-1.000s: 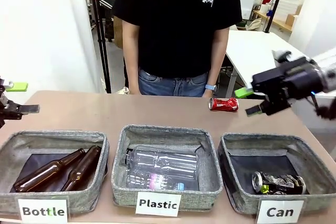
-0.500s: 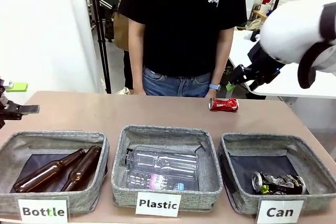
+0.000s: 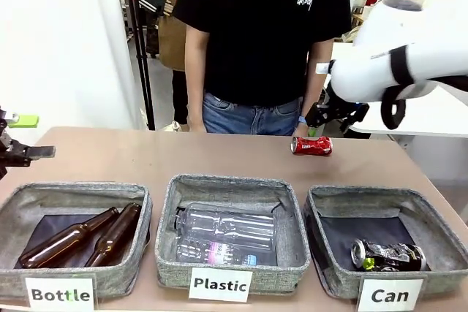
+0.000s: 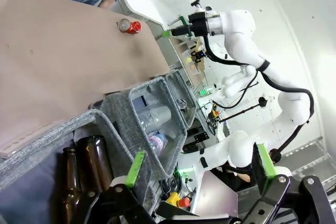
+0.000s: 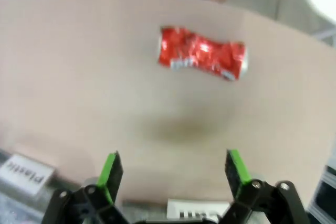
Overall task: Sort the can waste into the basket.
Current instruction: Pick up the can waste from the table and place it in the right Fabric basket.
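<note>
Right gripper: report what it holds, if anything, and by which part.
Nothing is held. The right gripper is open above the table, and the crushed red can lies untouched beyond its fingertips.

crushed red can [image 3: 311, 145] on table

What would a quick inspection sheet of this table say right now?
Surface: brown table, bare between baskets and far edge except for the red can.
Job's things: crushed red can lying on the table near the person; black-and-silver can inside the Can basket.
Clutter: two brown bottles in the Bottle basket; clear bottles in the Plastic basket.
Grippers: right gripper open, above the red can; left gripper open, empty, over the Bottle basket.
Cables: black cable on the right arm.
Surroundings: person standing at the far side.
</note>
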`<state>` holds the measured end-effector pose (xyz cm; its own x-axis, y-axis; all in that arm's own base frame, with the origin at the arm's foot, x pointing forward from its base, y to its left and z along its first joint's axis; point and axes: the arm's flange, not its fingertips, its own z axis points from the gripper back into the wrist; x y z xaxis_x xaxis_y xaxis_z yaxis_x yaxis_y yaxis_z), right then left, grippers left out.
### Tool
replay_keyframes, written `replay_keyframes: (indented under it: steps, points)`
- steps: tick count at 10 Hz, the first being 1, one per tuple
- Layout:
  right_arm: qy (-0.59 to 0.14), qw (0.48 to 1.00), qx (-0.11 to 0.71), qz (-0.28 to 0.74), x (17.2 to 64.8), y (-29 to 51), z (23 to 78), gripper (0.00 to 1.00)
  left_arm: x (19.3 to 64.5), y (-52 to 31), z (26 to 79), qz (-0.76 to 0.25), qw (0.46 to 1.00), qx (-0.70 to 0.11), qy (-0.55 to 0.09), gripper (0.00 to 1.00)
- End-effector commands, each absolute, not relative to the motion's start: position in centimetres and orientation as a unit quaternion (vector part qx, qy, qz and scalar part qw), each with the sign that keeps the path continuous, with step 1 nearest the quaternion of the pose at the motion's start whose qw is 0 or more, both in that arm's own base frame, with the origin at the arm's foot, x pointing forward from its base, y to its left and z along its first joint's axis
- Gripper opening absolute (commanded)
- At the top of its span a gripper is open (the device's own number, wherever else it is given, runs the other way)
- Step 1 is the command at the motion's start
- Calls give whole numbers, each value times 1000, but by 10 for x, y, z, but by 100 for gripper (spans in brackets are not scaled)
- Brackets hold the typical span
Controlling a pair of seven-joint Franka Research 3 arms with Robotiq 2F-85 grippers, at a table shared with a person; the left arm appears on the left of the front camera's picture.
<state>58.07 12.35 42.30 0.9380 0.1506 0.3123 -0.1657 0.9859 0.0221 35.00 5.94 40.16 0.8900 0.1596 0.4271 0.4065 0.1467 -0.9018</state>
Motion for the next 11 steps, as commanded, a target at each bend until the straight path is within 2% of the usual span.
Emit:
replay_keyframes:
  steps: [1,3,5,7,8,9,11]
  points:
    - [-182,978,39,90,617,127,426,100,348,59,405,-82,724,-648,-221,100]
    - [-192,979,11,69,664,131,423,100,348,59,405,-82,724,-648,-221,100]
    - [-164,984,-18,59,686,128,423,100,348,59,405,-82,724,-648,-221,100]
    - [-152,987,-23,49,682,125,421,100,348,59,405,-82,724,-648,-221,100]
    - [-132,990,10,39,669,126,422,100,348,59,405,-82,724,-648,-221,100]
    - [-161,984,-3,70,681,116,416,100,348,59,405,-82,724,-648,-221,100]
    - [-161,984,-3,70,681,116,416,100,348,59,405,-82,724,-648,-221,100]
